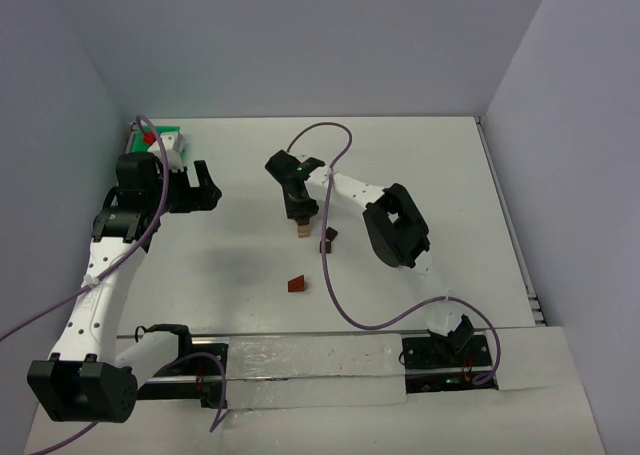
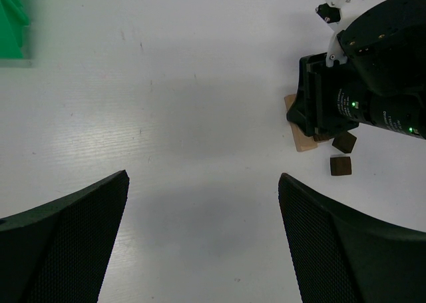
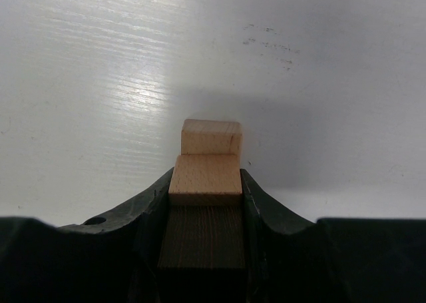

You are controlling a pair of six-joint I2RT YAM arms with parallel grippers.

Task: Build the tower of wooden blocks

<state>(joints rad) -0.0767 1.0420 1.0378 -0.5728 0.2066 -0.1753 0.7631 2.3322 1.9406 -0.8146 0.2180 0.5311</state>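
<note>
My right gripper [image 3: 205, 174] is shut on a dark brown block [image 3: 203, 240] that fills the gap between its jaws. A light tan block [image 3: 206, 183] lies right against it at the fingertips, and a second tan block [image 3: 212, 136] rests on the table just beyond. From above, the right gripper [image 1: 298, 211] points down at mid-table over a tan block [image 1: 302, 231]. Two small dark brown blocks [image 1: 327, 241] lie to its right and a reddish-brown wedge [image 1: 298, 284] lies nearer the arms. My left gripper [image 1: 205, 189] hovers open and empty at the left, well away from the blocks.
The green tray [image 1: 165, 135] sits at the back left corner, also showing as the tray's edge [image 2: 12, 23] in the left wrist view. The right arm's purple cable [image 1: 330, 135] loops over the table. Walls close the table on three sides.
</note>
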